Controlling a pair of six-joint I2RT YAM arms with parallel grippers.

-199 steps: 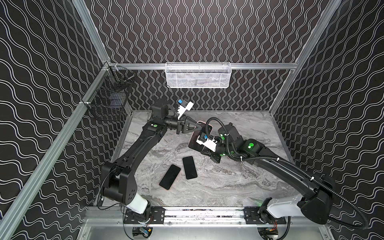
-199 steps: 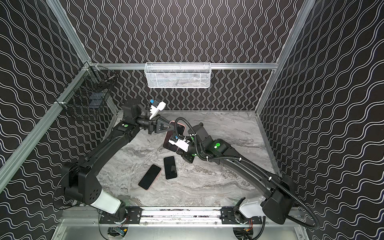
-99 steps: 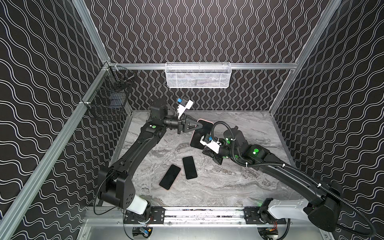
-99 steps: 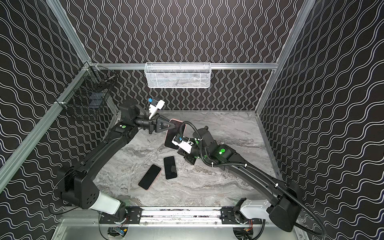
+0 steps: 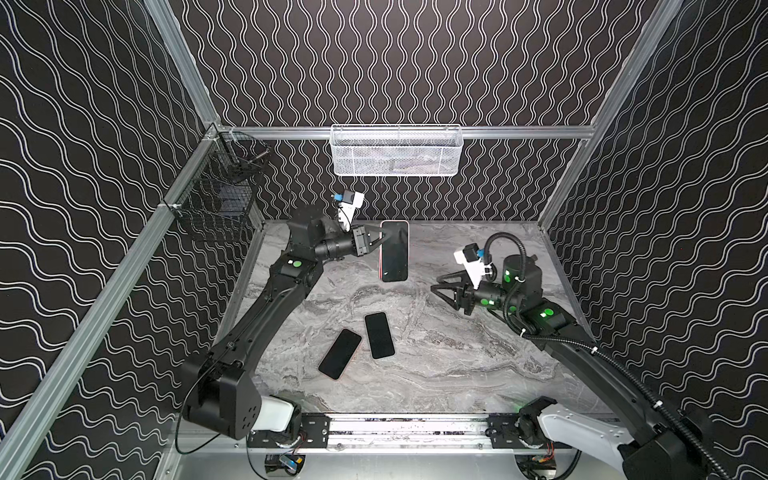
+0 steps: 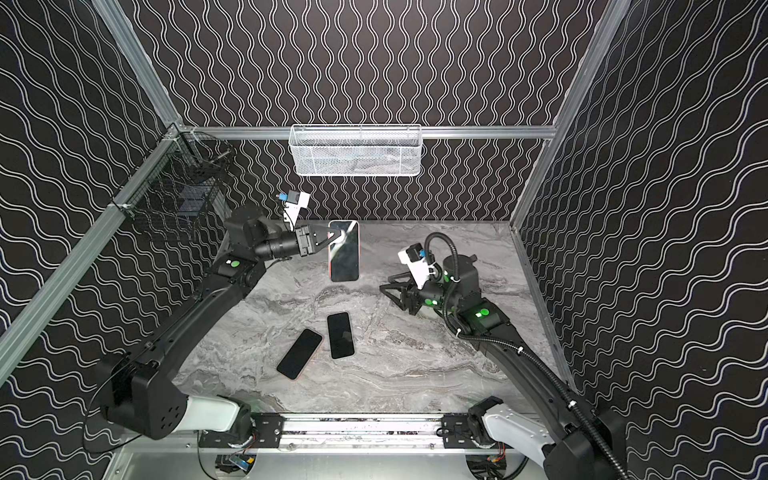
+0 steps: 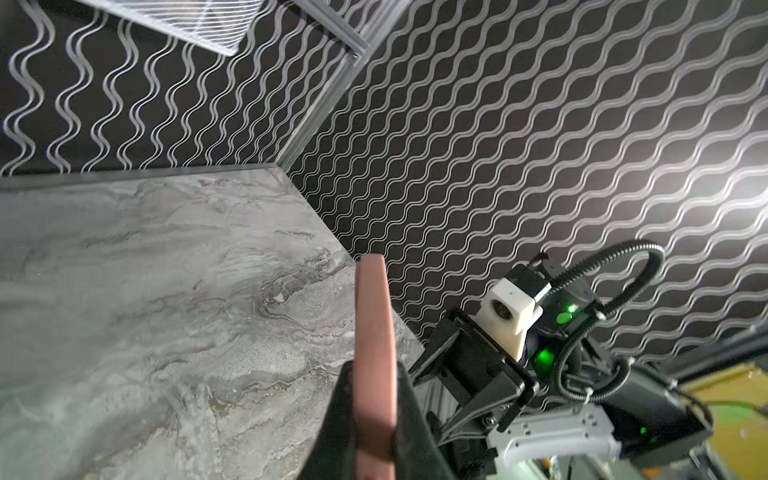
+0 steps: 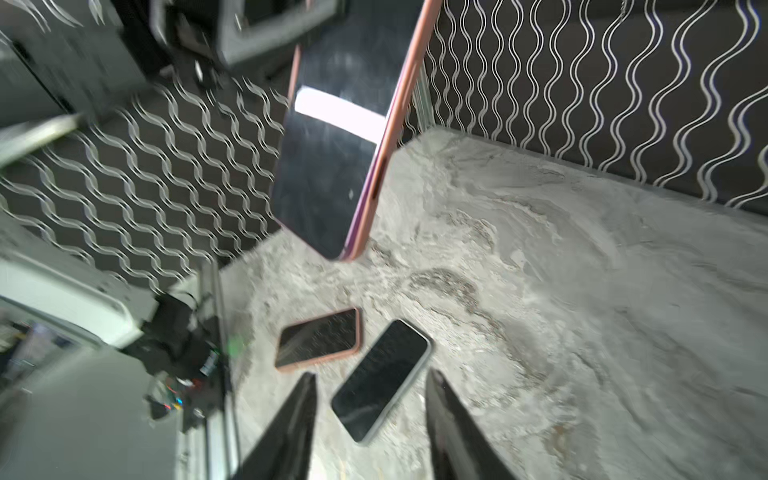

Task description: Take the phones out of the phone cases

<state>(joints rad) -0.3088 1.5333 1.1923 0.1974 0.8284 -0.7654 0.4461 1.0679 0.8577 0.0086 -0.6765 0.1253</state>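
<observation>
Our right end effector point(image 5: 436, 287) has let go and backed away, jaws apart. Our left end effector point(image 5: 383, 237) alone clamps the pink phone case point(image 7: 374, 353), holding it upright above the tabletop point(image 5: 457, 365). The phone point(image 5: 395, 253) remains inside, so we must regrip.

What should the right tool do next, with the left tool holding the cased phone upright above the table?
Probably bring the right tool across to the free lower end of the cased phone and close on the pink case edge. The left tool is shut on its upper side, holding it off the table; the case is on, and the right tool stands open, empty, apart.
</observation>
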